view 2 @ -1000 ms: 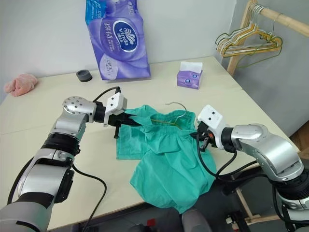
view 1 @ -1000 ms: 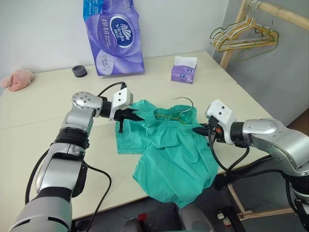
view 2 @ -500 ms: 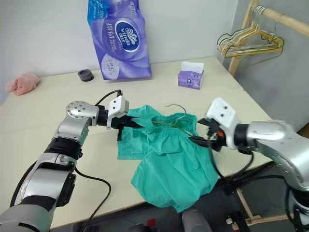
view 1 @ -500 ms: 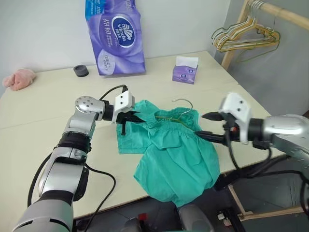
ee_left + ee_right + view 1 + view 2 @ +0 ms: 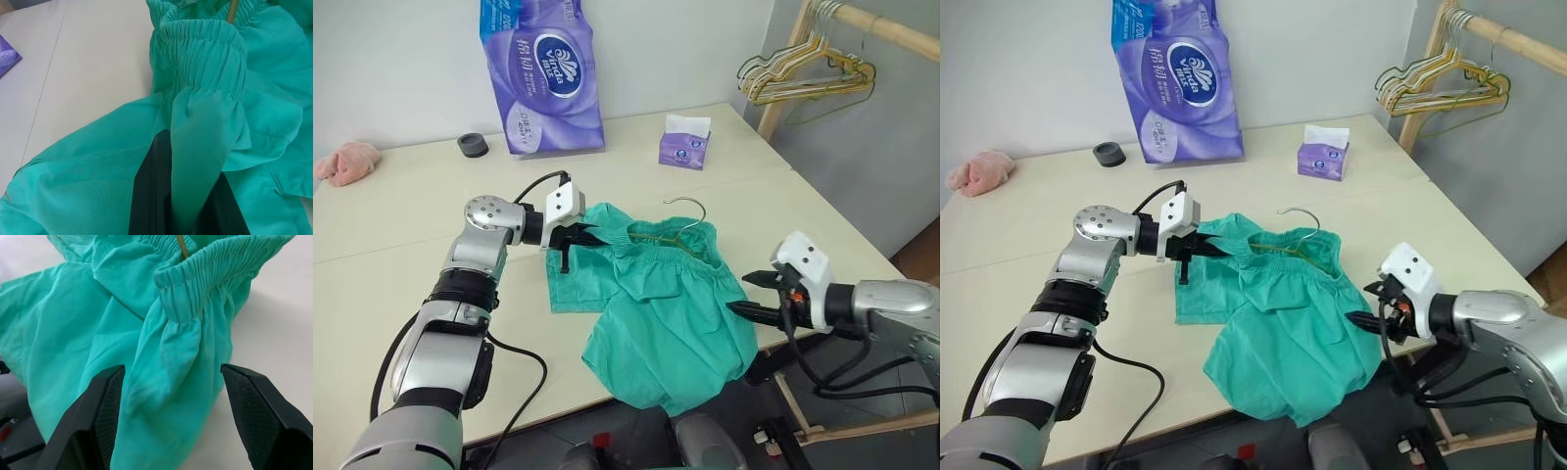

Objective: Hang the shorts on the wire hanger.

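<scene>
Near the front edge of the cream tabletop [image 5: 401, 245], at about five o'clock from its centre, lie the teal-green thin fabric shorts [image 5: 656, 304], with one leg draping off the edge toward the floor. At nine o'clock of the garment, the left gripper [image 5: 579, 235] has its two black fingers pinched tight on a fold of cloth just below the gathered elastic waistband; this grip seems meant to anchor that end of the waistband so the garment does not slide. At three o'clock of the shorts, the right gripper [image 5: 752, 294] hangs with its fingers spread wide, holding nothing, a little clear of the fabric, though aimed at the waistband corner on that side; it looks placed for a fresh grasp there. Inside the waistband, a thin olive-green wire hanger [image 5: 677, 227] is threaded, its curved hook poking out at twelve o'clock of the shorts and one slim arm visible under the elastic. The shorts look smooth, light and slightly crumpled, with tight ribbed gathers along the waistband and loose, floppy legs. Farther off, at eleven o'clock on the table, stands a tall purple plastic pack of tissue paper [image 5: 543, 73], and at one o'clock a small purple tissue box [image 5: 684, 147].
</scene>
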Robot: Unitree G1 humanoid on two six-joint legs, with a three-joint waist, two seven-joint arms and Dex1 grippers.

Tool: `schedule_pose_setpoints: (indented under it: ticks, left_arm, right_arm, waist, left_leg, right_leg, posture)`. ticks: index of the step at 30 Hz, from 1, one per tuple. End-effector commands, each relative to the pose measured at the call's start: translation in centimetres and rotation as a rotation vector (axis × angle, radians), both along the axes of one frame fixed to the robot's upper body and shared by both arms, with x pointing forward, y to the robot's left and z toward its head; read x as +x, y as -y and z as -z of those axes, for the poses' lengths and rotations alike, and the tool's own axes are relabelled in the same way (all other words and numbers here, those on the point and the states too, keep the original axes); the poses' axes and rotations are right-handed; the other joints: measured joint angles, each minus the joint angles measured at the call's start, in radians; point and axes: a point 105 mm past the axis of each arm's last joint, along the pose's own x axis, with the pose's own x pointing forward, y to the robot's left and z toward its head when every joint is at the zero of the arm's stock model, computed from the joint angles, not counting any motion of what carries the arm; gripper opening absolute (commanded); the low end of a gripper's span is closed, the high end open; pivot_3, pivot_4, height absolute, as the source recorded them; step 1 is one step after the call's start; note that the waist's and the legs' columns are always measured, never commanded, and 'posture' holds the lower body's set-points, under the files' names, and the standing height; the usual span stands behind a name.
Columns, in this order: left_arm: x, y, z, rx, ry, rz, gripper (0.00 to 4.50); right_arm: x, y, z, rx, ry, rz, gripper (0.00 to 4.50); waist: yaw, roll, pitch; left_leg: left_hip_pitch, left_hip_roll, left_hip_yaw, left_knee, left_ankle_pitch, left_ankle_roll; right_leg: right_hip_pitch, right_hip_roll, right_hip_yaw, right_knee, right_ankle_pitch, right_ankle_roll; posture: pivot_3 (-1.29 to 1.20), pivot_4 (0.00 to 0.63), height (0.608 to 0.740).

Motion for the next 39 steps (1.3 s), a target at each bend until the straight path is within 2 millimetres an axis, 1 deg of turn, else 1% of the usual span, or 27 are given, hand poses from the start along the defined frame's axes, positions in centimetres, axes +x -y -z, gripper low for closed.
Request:
schedule_pose_setpoints:
  ticks: [1,3,6,8,13,18,21,23,27,28,31,32,33,38,39]
  left_arm:
    - [0.1,0.1,-1.5,-0.032,0.049,0.004,0.0]
    - [0.1,0.1,-1.5,-0.033,0.049,0.003,0.0]
    - [0.1,0.1,-1.6,-0.033,0.05,0.002,0.0]
    - [0.1,0.1,-1.6,-0.035,0.05,0.0,0.0]
    - [0.1,0.0,-1.6,-0.042,0.05,-0.004,0.0]
    - [0.1,0.2,-1.7,-0.054,0.05,-0.006,0.0]
    - [0.1,0.3,-1.7,-0.063,0.049,-0.007,0.0]
    - [0.1,0.3,-1.7,-0.069,0.047,-0.007,0.0]
    - [0.0,0.3,-1.8,-0.075,0.049,-0.009,0.0]
    - [0.0,0.3,-1.8,-0.075,0.049,-0.01,0.0]
    - [0.1,0.0,-2.0,-0.086,0.06,-0.025,0.0]
    - [0.1,0.0,-2.0,-0.091,0.064,-0.031,0.0]
    - [0.2,-0.1,-2.1,-0.095,0.068,-0.037,0.0]
    - [0.4,-0.3,-2.2,-0.109,0.052,-0.06,0.0]
    - [0.5,-0.3,-2.2,-0.11,0.05,-0.067,0.19]
  right_arm:
    - [0.9,-0.2,0.2,-0.024,0.02,0.019,3.32]
    - [1.8,0.0,0.5,-0.034,0.024,0.043,3.32]
    - [2.6,0.1,0.6,-0.05,0.036,0.057,3.92]
    - [2.9,-0.3,0.6,-0.041,0.03,0.05,4.49]
    - [3.4,-1.5,1.3,-0.033,-0.011,0.005,4.49]
    - [4.4,-2.4,2.5,-0.028,-0.045,-0.013,4.49]
    - [5.1,-2.8,2.8,-0.022,-0.054,-0.02,3.92]
    - [5.5,-3.0,2.9,-0.016,-0.059,-0.024,3.26]
    - [5.8,-3.5,3.0,-0.007,-0.07,-0.046,1.75]
    - [5.8,-3.5,3.0,-0.007,-0.071,-0.049,1.48]
    - [5.6,-3.6,2.9,-0.007,-0.068,-0.063,0.46]
    - [5.6,-3.6,2.9,-0.008,-0.066,-0.067,0.2]
    - [5.6,-3.6,2.8,-0.006,-0.062,-0.066,0.01]
    - [5.6,-3.9,2.3,0.012,-0.038,-0.067,0.01]
    - [5.6,-4.0,2.1,0.017,-0.033,-0.069,0.0]
  waist:
    - [0.0,0.0,0.0]
    - [0.0,0.0,0.0]
    - [0.0,0.0,0.0]
    - [0.0,0.0,0.0]
    - [-0.001,0.0,0.0]
    - [-0.003,0.0,0.0]
    - [-0.004,0.0,0.0]
    - [-0.004,0.0,0.0]
    - [-0.004,0.0,0.0]
    - [-0.004,0.0,0.0]
    - [-0.004,0.0,0.0]
    - [-0.005,0.0,0.0]
    - [-0.005,0.0,0.0]
    - [-0.005,0.0,0.0]
    - [-0.005,0.0,0.0]
  left_leg:
    - [0.0,0.0,0.0,0.0,0.0,0.0]
    - [0.0,0.0,0.0,0.0,0.0,0.0]
    - [0.0,0.0,0.0,0.0,0.0,0.0]
    - [0.0,0.0,0.0,0.0,0.0,0.0]
    - [0.0,0.0,-0.001,0.0,0.0,0.0]
    - [0.0,0.001,-0.001,0.0,0.0,0.0]
    - [0.0,0.001,-0.001,0.0,0.0,0.0]
    - [0.0,0.001,-0.002,0.0,0.0,0.0]
    - [0.0,0.001,-0.002,0.001,0.0,0.0]
    - [0.0,0.001,-0.003,0.001,0.0,0.0]
    - [0.0,0.001,-0.003,0.001,0.0,0.0]
    - [0.0,0.001,-0.003,0.001,0.0,0.0]
    - [0.0,0.001,-0.003,0.001,0.0,0.0]
    - [-0.001,0.001,-0.003,0.001,0.0,0.0]
    - [-0.001,0.001,-0.003,0.001,0.0,0.0]
  right_leg:
    - [0.0,0.0,0.0,0.0,0.0,0.0]
    - [0.0,0.0,0.0,0.0,0.0,0.0]
    - [0.0,0.0,0.0,0.0,0.0,0.0]
    - [0.0,-0.001,0.0,0.0,0.0,0.0]
    - [0.0,0.0,-0.001,0.0,0.0,0.0]
    - [0.0,-0.001,-0.001,0.0,0.0,0.0]
    - [0.0,-0.001,-0.001,0.0,0.0,0.0]
    - [0.0,-0.002,-0.001,0.001,0.0,0.0]
    - [0.0,-0.003,-0.002,0.001,0.0,0.0]
    - [0.0,-0.003,-0.002,0.001,0.0,0.0]
    - [0.0,-0.003,-0.002,0.001,0.0,0.0]
    - [0.0,-0.003,-0.002,0.001,0.0,0.0]
    - [0.0,-0.003,-0.002,0.001,0.0,0.0]
    - [0.0,-0.004,-0.002,0.001,0.0,0.0]
    - [0.0,-0.004,-0.002,0.001,0.0,0.0]
  posture:
    - [-0.28,0.101,0.74]
    - [-0.28,0.1,0.74]
    - [-0.28,0.1,0.74]
    - [-0.28,0.1,0.74]
    - [-0.27,0.099,0.74]
    - [-0.27,0.099,0.74]
    - [-0.27,0.097,0.74]
    - [-0.27,0.096,0.74]
    - [-0.26,0.093,0.74]
    - [-0.26,0.092,0.74]
    - [-0.26,0.089,0.74]
    - [-0.26,0.089,0.74]
    - [-0.26,0.087,0.74]
    - [-0.26,0.086,0.74]
    - [-0.26,0.086,0.74]
